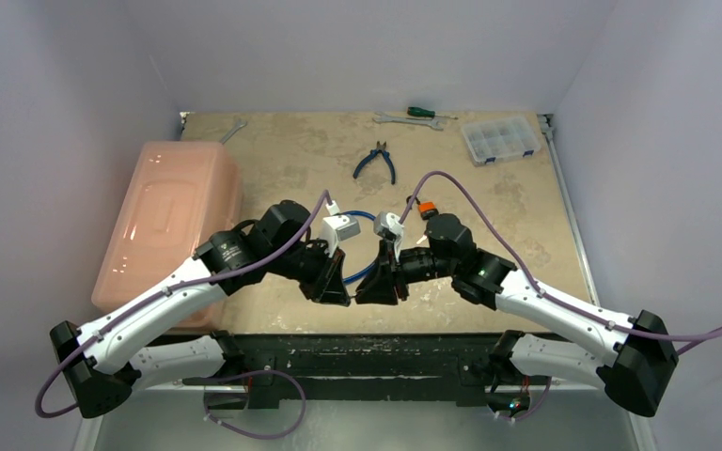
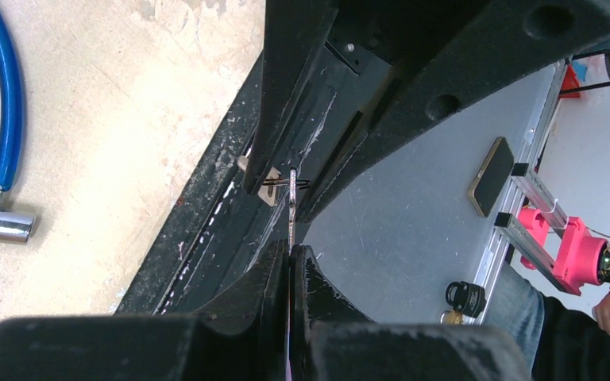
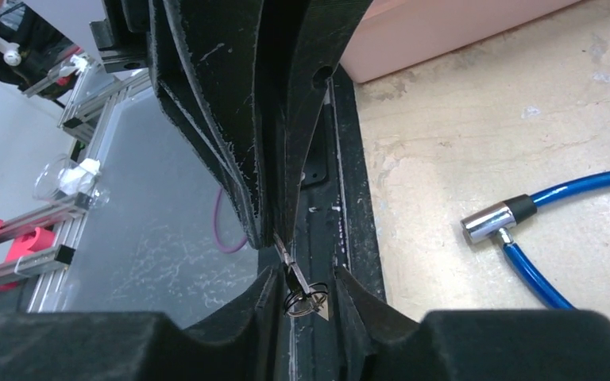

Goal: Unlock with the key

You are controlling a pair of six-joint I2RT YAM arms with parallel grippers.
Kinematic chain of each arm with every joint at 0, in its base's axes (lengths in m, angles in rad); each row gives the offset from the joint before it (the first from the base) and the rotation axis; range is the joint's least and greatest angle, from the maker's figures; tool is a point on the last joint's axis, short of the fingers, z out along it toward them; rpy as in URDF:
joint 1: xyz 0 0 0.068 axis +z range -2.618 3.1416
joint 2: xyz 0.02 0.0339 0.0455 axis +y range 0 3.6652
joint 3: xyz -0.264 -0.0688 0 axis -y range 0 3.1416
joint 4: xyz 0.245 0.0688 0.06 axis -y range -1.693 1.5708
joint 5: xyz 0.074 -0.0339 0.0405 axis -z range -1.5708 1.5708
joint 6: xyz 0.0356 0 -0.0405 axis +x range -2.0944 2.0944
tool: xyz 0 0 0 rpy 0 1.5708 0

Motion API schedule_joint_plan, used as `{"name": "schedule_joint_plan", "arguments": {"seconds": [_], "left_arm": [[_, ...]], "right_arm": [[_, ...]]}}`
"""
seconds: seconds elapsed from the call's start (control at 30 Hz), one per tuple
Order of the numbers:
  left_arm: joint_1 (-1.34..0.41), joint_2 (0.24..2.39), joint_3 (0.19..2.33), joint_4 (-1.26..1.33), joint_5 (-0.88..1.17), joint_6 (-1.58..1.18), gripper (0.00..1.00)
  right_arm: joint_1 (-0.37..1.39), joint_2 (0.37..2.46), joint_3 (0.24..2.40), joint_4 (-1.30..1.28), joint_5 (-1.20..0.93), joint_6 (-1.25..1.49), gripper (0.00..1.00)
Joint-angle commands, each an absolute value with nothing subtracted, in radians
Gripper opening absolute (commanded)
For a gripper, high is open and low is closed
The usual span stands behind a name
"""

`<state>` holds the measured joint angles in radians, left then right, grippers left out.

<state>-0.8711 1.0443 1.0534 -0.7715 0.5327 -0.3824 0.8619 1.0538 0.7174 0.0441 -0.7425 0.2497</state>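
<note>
where a cable lock (image 3: 488, 222) lies, scuffed tan tabletop (image 1: 489, 216), white walls (image 1: 47, 94)

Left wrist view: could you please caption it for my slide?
Left gripper shut on the key, its ringed end between the parted jaws of the right gripper; blue cable lock nearby.

A worn tan table (image 1: 545, 207), scuffed and blotched with paler patches, sits boxed in by a plain back wall (image 1: 367, 47), left wall (image 1: 56, 113) and right wall (image 1: 667, 141), all pale lavender-white and evenly lit, with soft shadow in the corners. A scratched black rail (image 1: 357, 343) runs along the near edge. Below it lies a scratched grey panel (image 2: 413, 238), edged by aluminium rails (image 2: 524, 198) that carry a bright pink fixture (image 2: 572, 246)
</note>
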Motion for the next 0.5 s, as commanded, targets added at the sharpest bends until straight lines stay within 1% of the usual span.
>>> {"name": "schedule_joint_plan", "arguments": {"seconds": [0.0,0.03,0.13,0.23,0.27,0.47], "left_arm": [[-0.87,1.019,1.06,-0.743,0.55,-0.387,0.0],[-0.87,1.019,1.06,-0.745,0.549,-0.387,0.0],[-0.87,1.015,1.06,-0.749,0.546,-0.384,0.0],[-0.87,1.011,1.06,-0.754,0.544,-0.384,0.0],[-0.87,1.01,1.059,-0.756,0.542,-0.382,0.0],[-0.87,1.006,1.055,-0.758,0.532,-0.383,0.0]], "right_arm": [[0.862,1.05,0.718,0.066,-0.779,0.237,0.28],[0.862,1.048,0.719,0.066,-0.783,0.236,0.27],[0.862,1.042,0.719,0.066,-0.793,0.236,0.18],[0.862,1.036,0.717,0.073,-0.807,0.247,0.02],[0.862,1.033,0.714,0.08,-0.812,0.251,0.0],[0.862,1.023,0.694,0.119,-0.859,0.274,0.0]]}}
